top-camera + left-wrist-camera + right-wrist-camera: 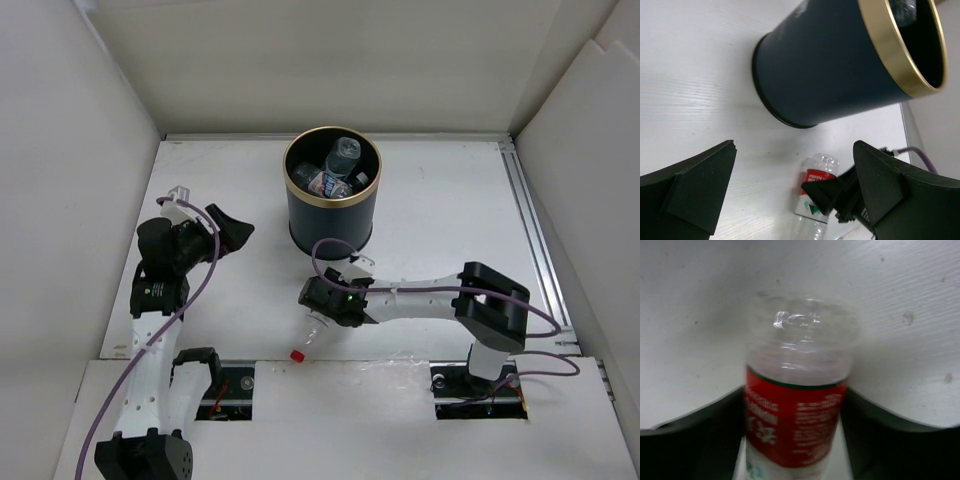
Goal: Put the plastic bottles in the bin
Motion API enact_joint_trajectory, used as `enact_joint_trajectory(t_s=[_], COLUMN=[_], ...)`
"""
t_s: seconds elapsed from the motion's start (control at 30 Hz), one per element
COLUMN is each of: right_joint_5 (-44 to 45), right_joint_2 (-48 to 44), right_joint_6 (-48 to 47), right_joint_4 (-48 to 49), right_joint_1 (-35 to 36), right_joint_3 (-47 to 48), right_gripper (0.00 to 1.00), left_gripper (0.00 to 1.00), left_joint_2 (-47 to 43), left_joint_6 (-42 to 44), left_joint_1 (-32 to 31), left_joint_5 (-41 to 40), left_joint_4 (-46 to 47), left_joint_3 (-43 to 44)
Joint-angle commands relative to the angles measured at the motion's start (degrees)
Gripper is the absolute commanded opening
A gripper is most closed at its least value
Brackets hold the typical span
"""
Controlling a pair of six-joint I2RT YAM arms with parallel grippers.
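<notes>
Red-labelled bottle lies on the desk just in front of the bin, the right gripper clamped around its middle. Left gripper hangs wide open, left of the bin, which holds other bottles

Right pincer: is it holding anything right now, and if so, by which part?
Yes. The right pincer grips the red-label bottle around its labelled middle, one finger on each side.
</notes>
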Motion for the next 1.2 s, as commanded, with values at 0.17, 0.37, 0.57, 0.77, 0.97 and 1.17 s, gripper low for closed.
enact_joint_trajectory(t_s=[0.17,0.37,0.57,0.77,0.97,1.17], right_joint_5=[1.98,9.28,16.14,20.89,18.62,11.32], right_joint_2=[-3.25,-7.47,-14.92,-24.69,-26.73,-21.2], right_joint_6=[2.07,3.56,-0.74,-20.45,-47.13,-59.27], right_joint_4=[-2.64,-13.73,-15.24,4.74,22.64,30.72], right_joint_1=[6.32,10.81,12.83,13.36,13.36,12.84], right_joint_3=[-1.02,7.16,11.47,8.14,13.65,22.28], right_gripper=[0.12,0.01,0.0,0.0,0.0,0.0], left_gripper=[1.0,1.0,1.0,1.0,1.0,1.0], left_joint_2=[-0.01,-0.01,-2.63,-11.42,-12.75,-12.05], left_joint_6=[-2.24,0.65,-3.28,-20.61,-20.61,-21.31], left_joint_1=[-0.16,-0.16,-0.16,-0.77,-1.92,-1.92], left_joint_5=[-8.89,8.44,32.66,42.0,42.0,43.31], left_joint_4=[-1.68,1.39,9.55,30.14,28.73,30.65], left_joint_3=[1.43,1.43,-0.05,-2.97,-1.12,-1.12])
